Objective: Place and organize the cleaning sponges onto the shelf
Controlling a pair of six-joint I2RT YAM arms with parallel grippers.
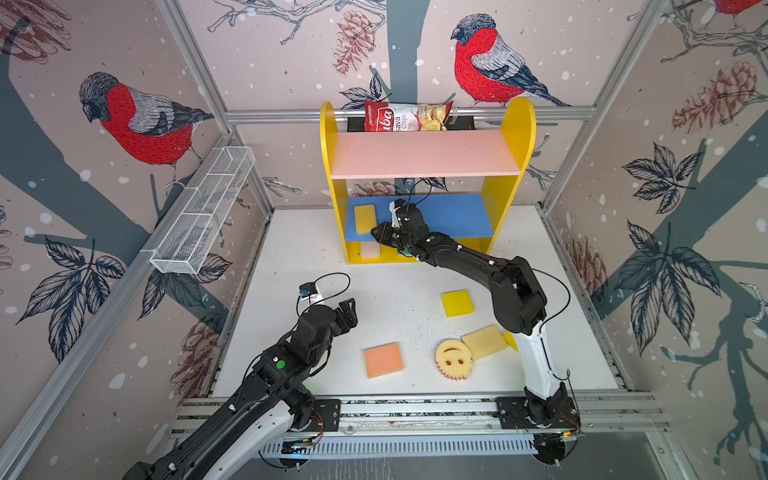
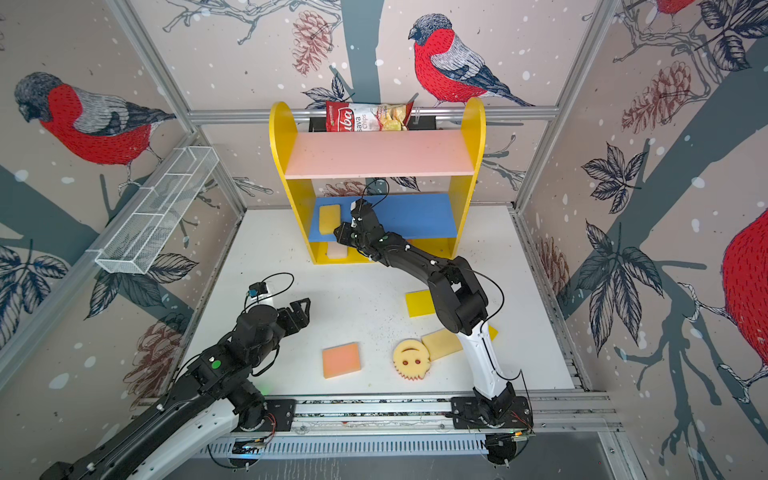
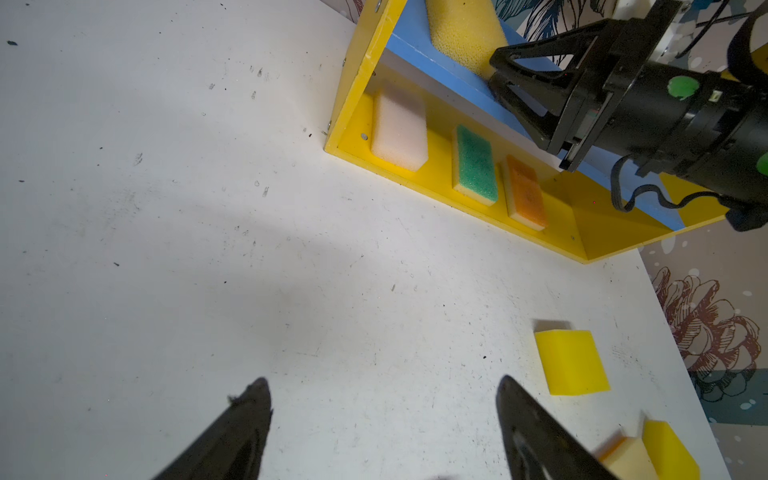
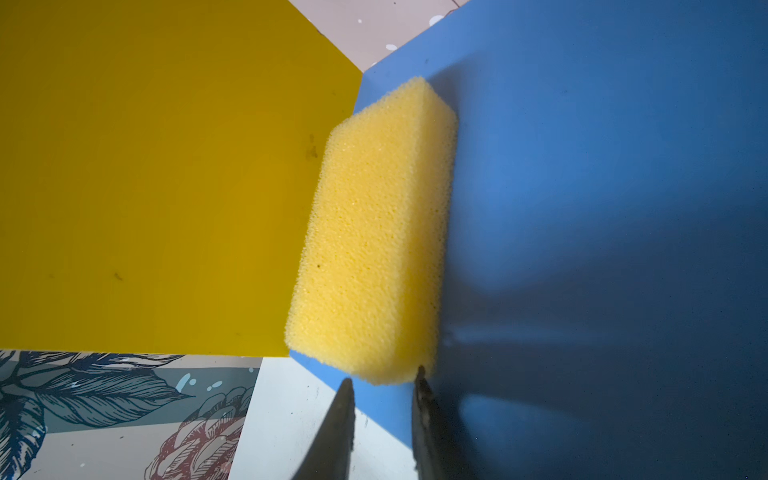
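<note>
Yellow foam sponge (image 4: 374, 232) lies mid-frame on the shelf's (image 1: 515, 137) blue middle board (image 4: 582, 166). My right gripper (image 4: 383, 375), narrowly parted with its tips at the sponge's near end, holds nothing. My left gripper (image 3: 383, 379) gapes empty.

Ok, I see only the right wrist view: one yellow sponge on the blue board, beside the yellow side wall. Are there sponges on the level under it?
Observer: Yes, three lie in a row on the yellow base: a pale pink sponge, a green-topped sponge and an orange-topped sponge.
Operator: And how many wait outside it?
Observer: Five on the table: a peach sponge, the smiley sponge, a cream sponge, a bright yellow sponge, and another yellow one half hidden behind the right arm.
Operator: What about the left gripper?
Observer: The left gripper is open and empty, apart from every sponge.
</note>
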